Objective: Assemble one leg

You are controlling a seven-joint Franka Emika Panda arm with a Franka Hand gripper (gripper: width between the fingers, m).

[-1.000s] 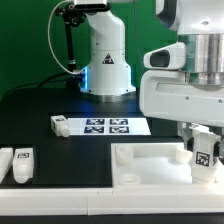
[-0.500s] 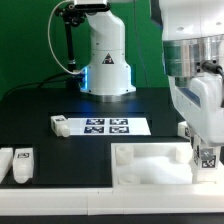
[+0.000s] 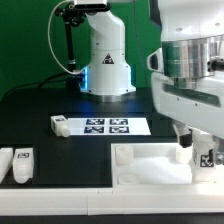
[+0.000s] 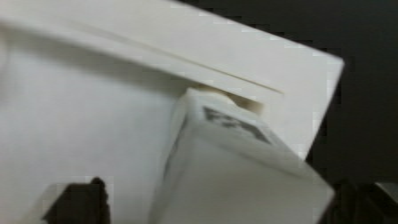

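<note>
Released the leg [image 4: 231, 150], gripper [image 3: 207, 160] over panel [image 3: 150, 165] corner (looks light, rigid, slick; hold flat sides).

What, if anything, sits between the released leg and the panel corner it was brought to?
Nothing visible. The gripper has released the leg right at the panel's corner on the exterior view's right; the wrist view shows the leg meeting the rim directly.
</note>
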